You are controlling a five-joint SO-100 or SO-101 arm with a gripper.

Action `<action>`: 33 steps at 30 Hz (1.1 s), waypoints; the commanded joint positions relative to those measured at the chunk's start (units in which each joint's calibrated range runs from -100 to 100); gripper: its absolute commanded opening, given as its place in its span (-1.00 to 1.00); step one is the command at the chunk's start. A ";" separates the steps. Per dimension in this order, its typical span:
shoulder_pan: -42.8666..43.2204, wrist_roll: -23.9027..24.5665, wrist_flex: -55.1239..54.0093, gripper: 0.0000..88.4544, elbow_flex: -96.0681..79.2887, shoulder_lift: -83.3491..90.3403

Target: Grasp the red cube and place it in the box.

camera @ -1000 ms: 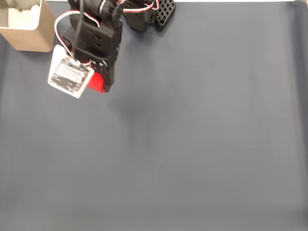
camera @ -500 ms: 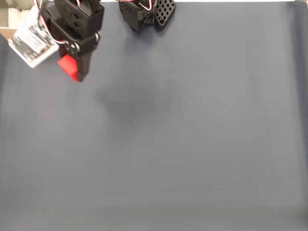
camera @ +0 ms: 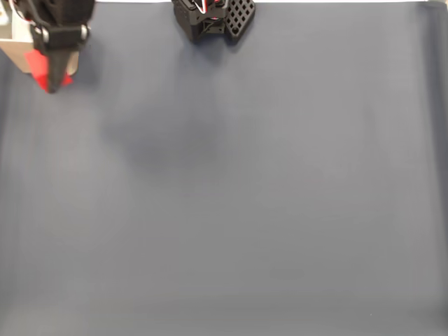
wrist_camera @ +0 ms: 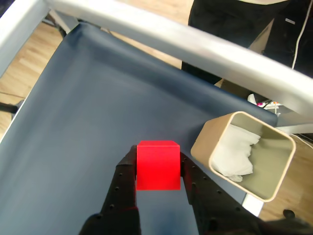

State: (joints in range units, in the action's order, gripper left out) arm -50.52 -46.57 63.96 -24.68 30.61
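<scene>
Red cube (wrist_camera: 157,165) in gripper (wrist_camera: 157,172), unlabelled.

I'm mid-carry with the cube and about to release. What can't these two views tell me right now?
- The box in the fixed view: cut off by the left and top edges, with the arm over it; its opening is hidden.
- The red cube in the fixed view: partly covered by the gripper.
- Height of the red cube above the box: cannot be judged from the wrist view.
- Box bottom: hidden under the white material.
</scene>
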 commanded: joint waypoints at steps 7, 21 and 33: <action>-6.87 1.51 0.22 -1.00 4.61 0.32; -15.32 2.00 -1.34 -1.00 7.17 -1.67; -19.37 2.59 -2.81 -1.00 6.89 -2.36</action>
State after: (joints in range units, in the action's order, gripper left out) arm -68.84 -44.27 62.53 -21.07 28.01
